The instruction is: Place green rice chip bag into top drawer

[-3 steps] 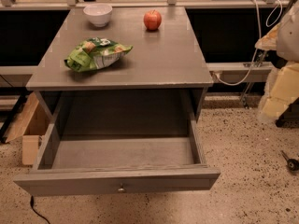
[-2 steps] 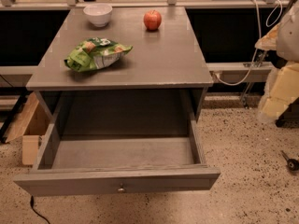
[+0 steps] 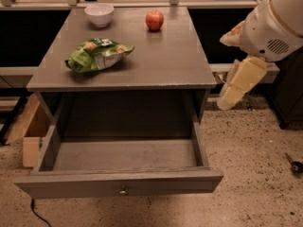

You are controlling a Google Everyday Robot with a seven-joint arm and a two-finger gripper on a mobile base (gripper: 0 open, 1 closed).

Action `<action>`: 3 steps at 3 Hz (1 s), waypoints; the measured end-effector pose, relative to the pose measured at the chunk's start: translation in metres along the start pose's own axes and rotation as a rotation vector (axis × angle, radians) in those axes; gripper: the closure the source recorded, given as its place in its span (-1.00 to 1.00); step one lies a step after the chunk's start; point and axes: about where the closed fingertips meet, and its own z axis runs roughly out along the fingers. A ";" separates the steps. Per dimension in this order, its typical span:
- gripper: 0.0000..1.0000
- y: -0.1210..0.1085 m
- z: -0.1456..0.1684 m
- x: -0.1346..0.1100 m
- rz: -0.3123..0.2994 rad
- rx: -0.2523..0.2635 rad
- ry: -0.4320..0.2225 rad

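gripper (image 3: 241, 82) hangs right of tabletop (image 3: 161, 56), well apart from bag; it is wide open | green rice chip bag (image 3: 98, 55) lies left on tabletop | top drawer (image 3: 118, 183) pulled out | we should pinch the bag's crinkled middle from above

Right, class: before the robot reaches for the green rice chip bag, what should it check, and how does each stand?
1. Top drawer pulled open: ok.
2. Green rice chip bag lying uncovered on the tabletop: ok.
3. Apple and bowl apart from the bag: ok.
4. Gripper at the bag: not ok; it hangs right of the tabletop.
5. Room in the drawer for the bag: ok.
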 end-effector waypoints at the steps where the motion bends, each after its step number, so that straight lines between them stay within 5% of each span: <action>1: -1.00 -0.025 0.030 -0.048 -0.031 0.013 -0.141; 2: -1.00 -0.050 0.051 -0.103 -0.055 0.035 -0.292; 3: -1.00 -0.050 0.051 -0.103 -0.055 0.035 -0.293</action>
